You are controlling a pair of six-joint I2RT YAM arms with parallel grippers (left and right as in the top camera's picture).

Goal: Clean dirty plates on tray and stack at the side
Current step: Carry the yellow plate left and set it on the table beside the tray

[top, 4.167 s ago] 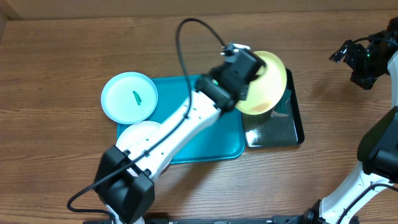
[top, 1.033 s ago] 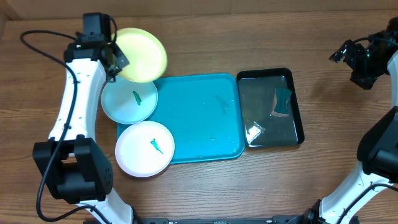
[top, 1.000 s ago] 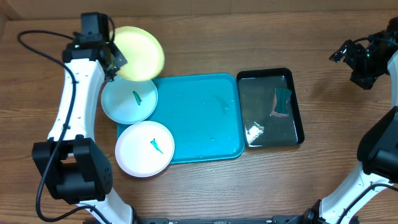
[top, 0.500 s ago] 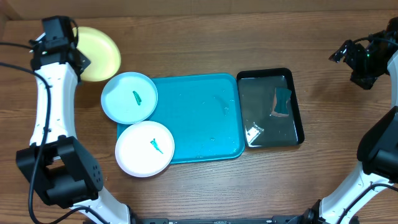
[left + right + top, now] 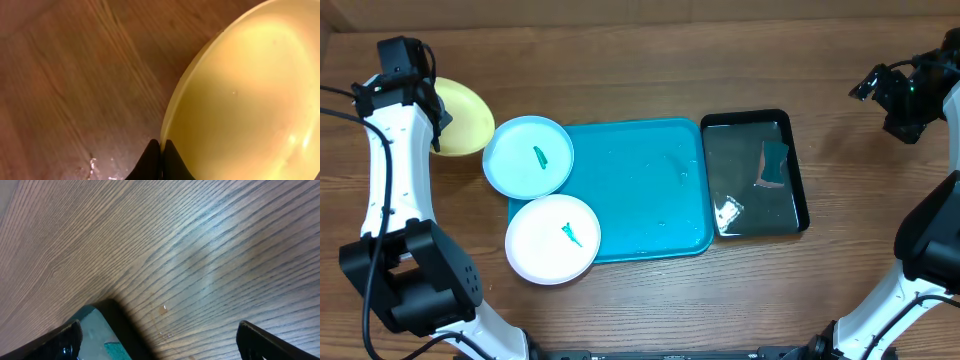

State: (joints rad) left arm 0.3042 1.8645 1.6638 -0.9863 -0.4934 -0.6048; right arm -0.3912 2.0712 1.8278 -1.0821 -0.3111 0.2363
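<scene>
At the surface's far-left corner, my left gripper clenches the rim of the round yellow-green plastic plate extending rightward.

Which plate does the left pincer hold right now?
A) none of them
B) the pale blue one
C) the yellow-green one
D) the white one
C: the left pincer is shut on the rim of the yellow-green plate, off the tray, while the pale blue plate and the white plate lie free at the tray's left edge.
</scene>
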